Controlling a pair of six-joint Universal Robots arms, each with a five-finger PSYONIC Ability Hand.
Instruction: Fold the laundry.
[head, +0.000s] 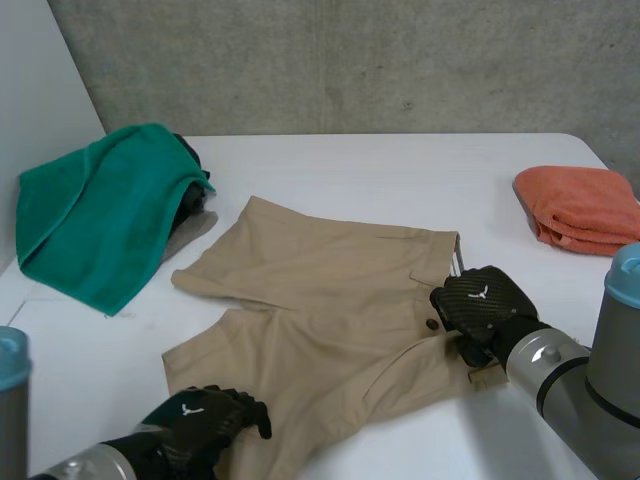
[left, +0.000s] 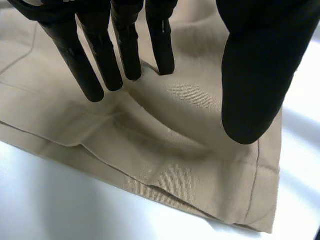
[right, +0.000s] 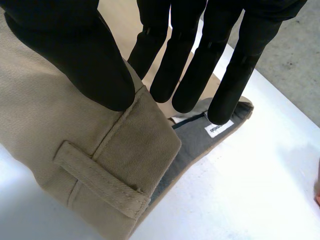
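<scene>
We see khaki shorts (head: 320, 300) spread on the table (head: 400, 170), fold barely started. Right hand (head: 485, 305) pinches the shorts' waistband between thumb and fingers. Left hand (head: 200, 425) presses straight fingers on the shorts' leg hem, gripping nothing. Next, probably: left pinches too, both lift.

White desk (head: 400, 170) is carrying three loads: tan shorts (head: 320, 300) lying spread mid-desk, green towel (head: 100, 215) draping over a grey garment (head: 195, 232) far left, folded orange cloth (head: 580, 208) sitting far right, well apart.
</scene>
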